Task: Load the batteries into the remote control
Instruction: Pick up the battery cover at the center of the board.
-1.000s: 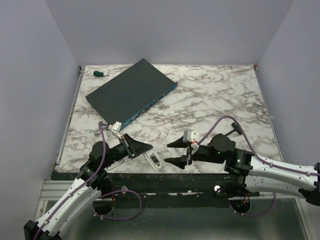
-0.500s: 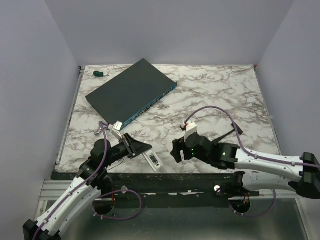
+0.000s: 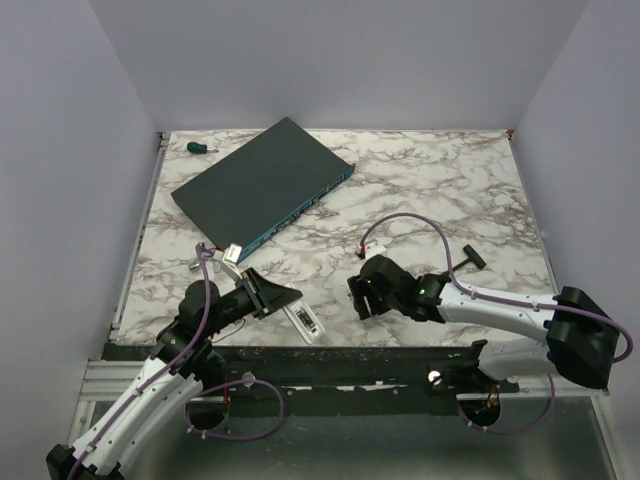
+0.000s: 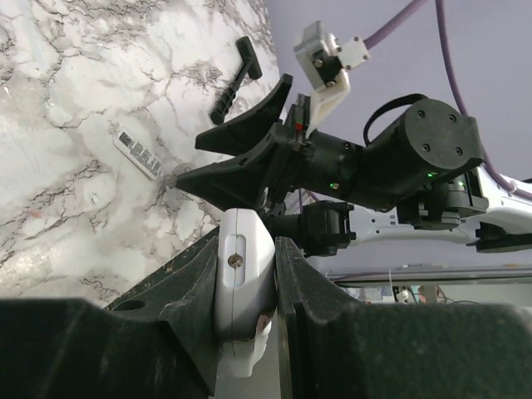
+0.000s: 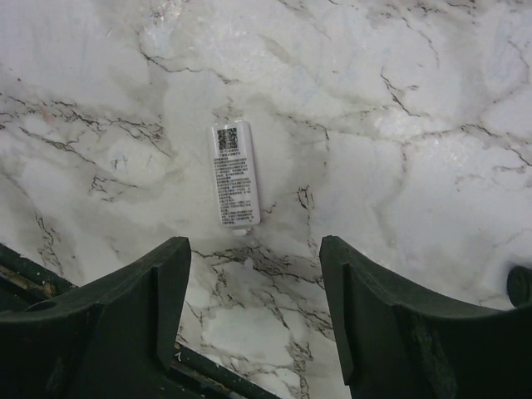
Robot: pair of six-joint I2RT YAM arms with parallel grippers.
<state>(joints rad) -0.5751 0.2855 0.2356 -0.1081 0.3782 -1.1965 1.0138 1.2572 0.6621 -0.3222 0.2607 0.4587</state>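
Note:
My left gripper (image 3: 278, 297) is shut on the white remote control (image 4: 243, 283), held edgewise between the jaws near the table's front edge. The remote is plainly visible in the top view. My right gripper (image 3: 358, 298) is open and empty, tilted down over the marble; it also shows in the left wrist view (image 4: 241, 154), facing my left gripper. A small flat white piece with a printed label (image 5: 233, 173) lies on the table just ahead of my right gripper (image 5: 253, 245), and shows in the top view (image 3: 305, 320). I cannot make out any batteries.
A big dark flat box with a blue edge (image 3: 262, 185) lies at the back left. A green-handled tool (image 3: 198, 148) is in the far left corner. A black T-shaped tool (image 3: 468, 258) lies to the right. A small grey item (image 3: 195, 265) sits near the left edge.
My right arm has swung so its open gripper now tilts down at the table instead of lying sideways. My left gripper has stayed put, still holding the remote.

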